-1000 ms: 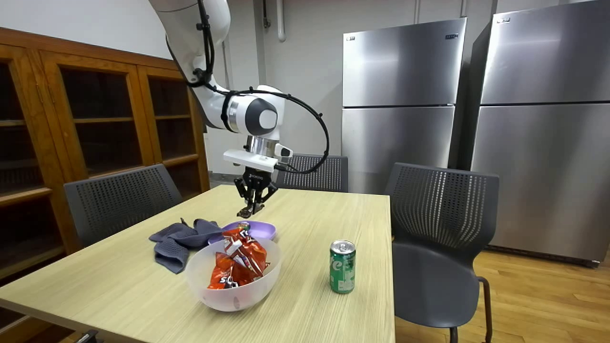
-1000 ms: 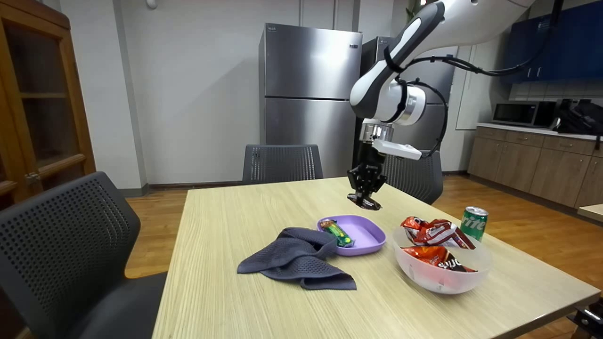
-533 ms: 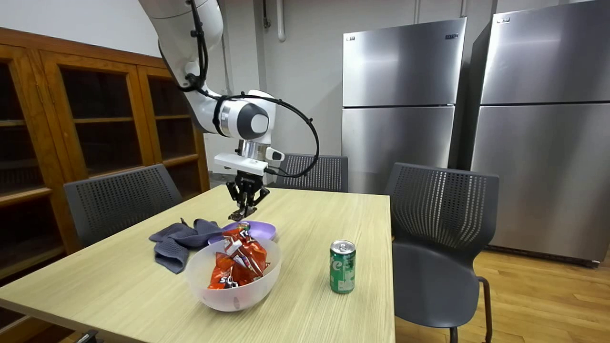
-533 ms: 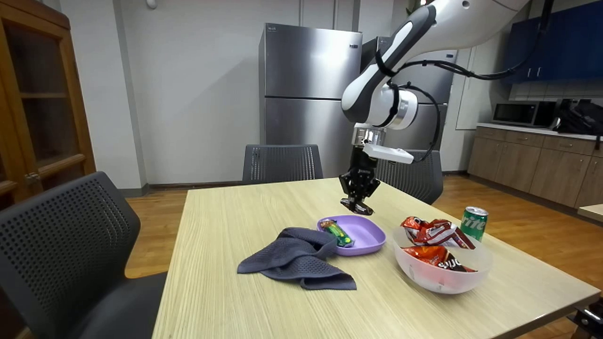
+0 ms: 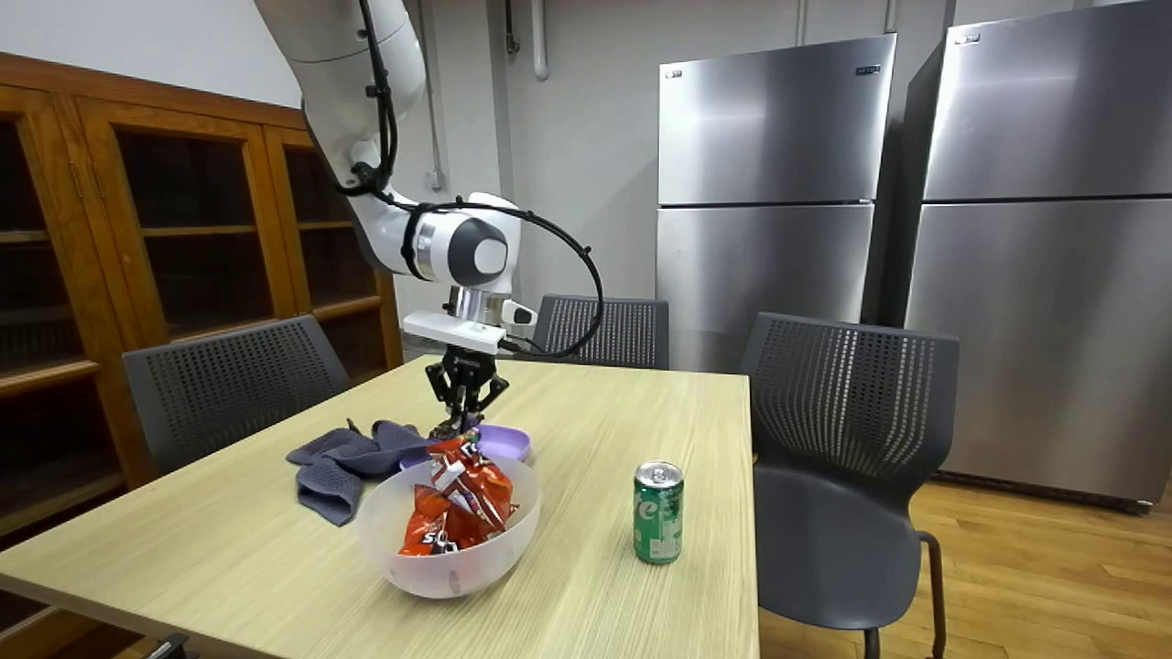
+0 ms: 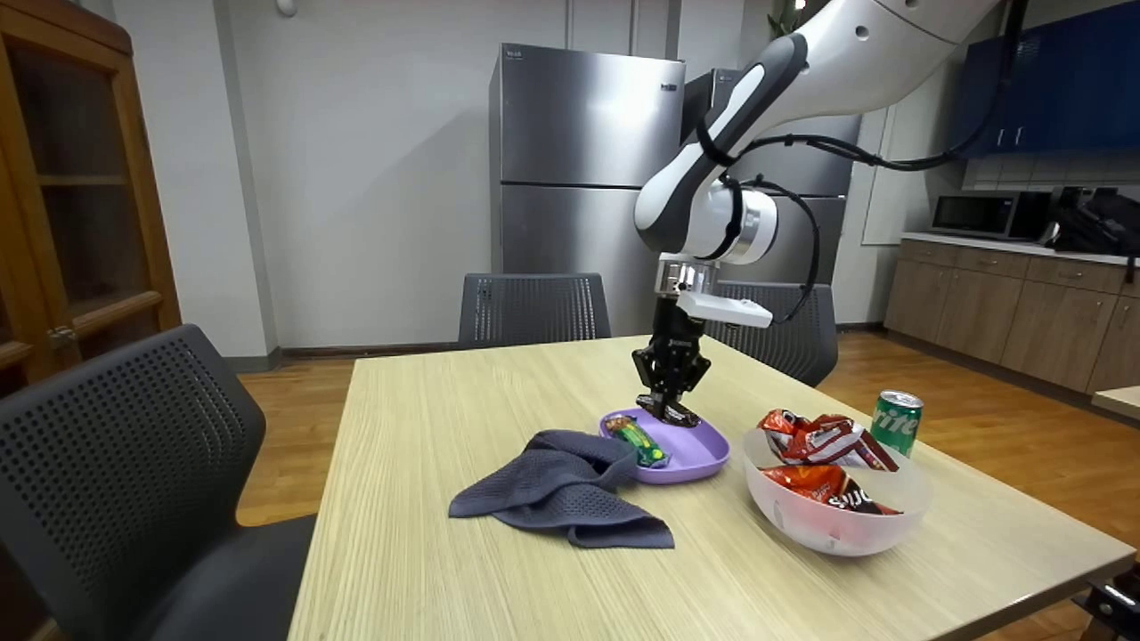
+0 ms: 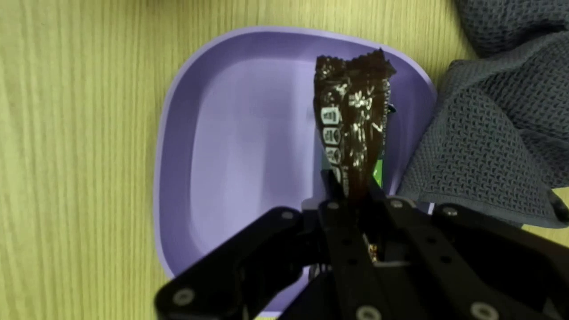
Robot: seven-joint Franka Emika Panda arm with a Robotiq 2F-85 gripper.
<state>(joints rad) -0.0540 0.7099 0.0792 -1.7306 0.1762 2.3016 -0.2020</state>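
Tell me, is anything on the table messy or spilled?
I see no spill. The gray cloth looks messy, though: it lies bunched up, and part of it covers the edge of the purple plate. The brown wrapped bar over the plate is simply pinched in the end effector.

Gray towel (image 7: 493, 142) beside purple tray (image 7: 249, 142), free room opposite.

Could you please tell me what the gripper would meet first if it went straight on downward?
The brown-wrapped bar in the gripper would probably touch the green-wrapped bar or the purple tray beneath it; depth leaves unclear which comes first.
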